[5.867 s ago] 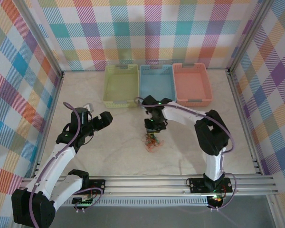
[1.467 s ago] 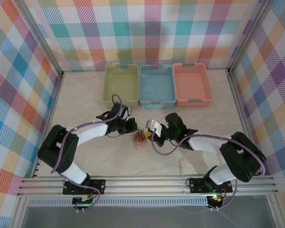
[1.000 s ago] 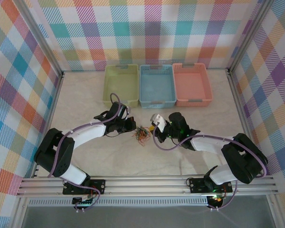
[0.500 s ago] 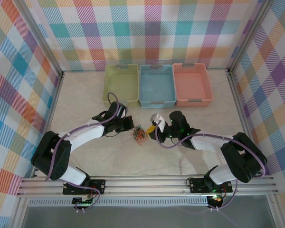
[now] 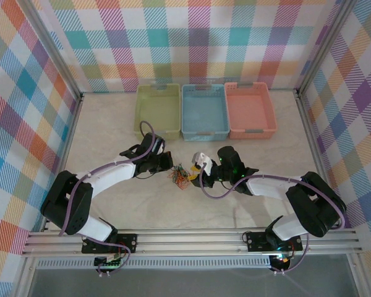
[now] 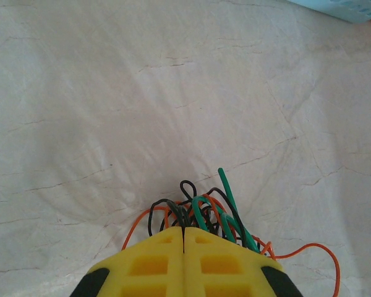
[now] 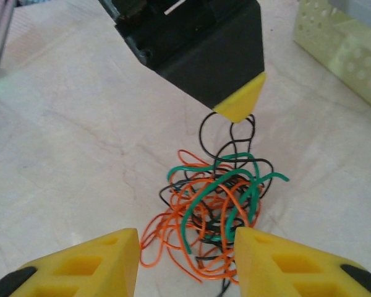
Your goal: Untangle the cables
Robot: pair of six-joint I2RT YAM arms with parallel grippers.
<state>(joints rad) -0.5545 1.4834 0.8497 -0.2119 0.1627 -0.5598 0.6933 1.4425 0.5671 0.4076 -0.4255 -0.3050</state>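
The left fingers are pressed fully together, with no gap at the seam, and they seem to pinch a black strand at the top of the cables; seen from the right wrist, the black loop rises straight to the yellow tip. The right fingers stand wide apart and hold nothing. They lie low on both sides of the near end of the bundle, which sits in the gap between them. This is the fresh change: within the last second the right fingers have opened and let go, while the left ones kept their grip. The cables lie as 1 small knot of orange, green and black wire on the desk, between the 2 arms. They are in front of the blue basket, the middle one of 3 at the back, and well apart from it. Some orange loops spread loose at the edge, and a green end sticks out free, but the middle looks tightly mixed. I judge the pull did not separate any strand, so the right side probably needs a new grip on a single wire.
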